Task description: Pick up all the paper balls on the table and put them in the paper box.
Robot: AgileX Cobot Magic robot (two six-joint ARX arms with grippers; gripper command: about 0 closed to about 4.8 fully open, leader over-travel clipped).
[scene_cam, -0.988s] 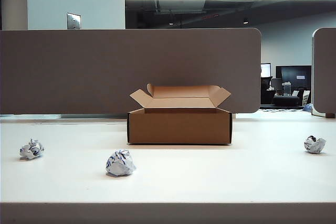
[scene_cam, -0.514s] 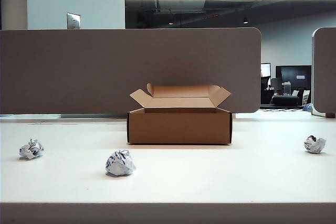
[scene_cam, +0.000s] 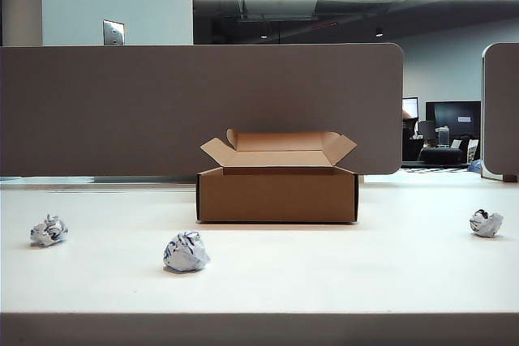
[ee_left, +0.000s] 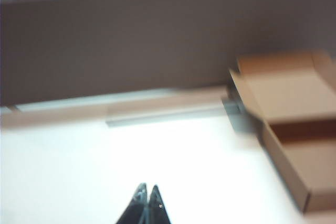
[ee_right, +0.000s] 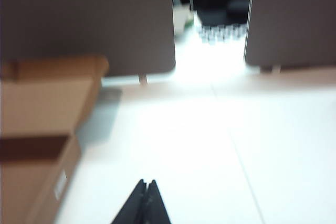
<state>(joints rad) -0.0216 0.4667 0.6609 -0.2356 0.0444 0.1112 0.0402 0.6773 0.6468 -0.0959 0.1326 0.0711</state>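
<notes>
On the white table [scene_cam: 324, 273] lie three paper balls: one at the far left [scene_cam: 49, 231], one nearer the front [scene_cam: 186, 252], one at the far right [scene_cam: 486, 223]. The open brown paper box [scene_cam: 276, 192] stands in the middle at the back, flaps raised. Neither arm shows in the exterior view. My left gripper [ee_left: 147, 187] is shut and empty above bare table, with the box [ee_left: 294, 124] off to one side. My right gripper [ee_right: 146, 182] is shut and empty too, over bare table beside the box [ee_right: 37, 129]. No paper ball shows in either wrist view.
A grey-brown partition panel [scene_cam: 195, 107] runs behind the box, with a second panel [scene_cam: 501, 107] at the right and a gap between them. The table's front edge [scene_cam: 259, 326] runs along the bottom of the exterior view.
Nothing has moved in the exterior view: the balls and the box lie as before, and no arm has come into sight.
</notes>
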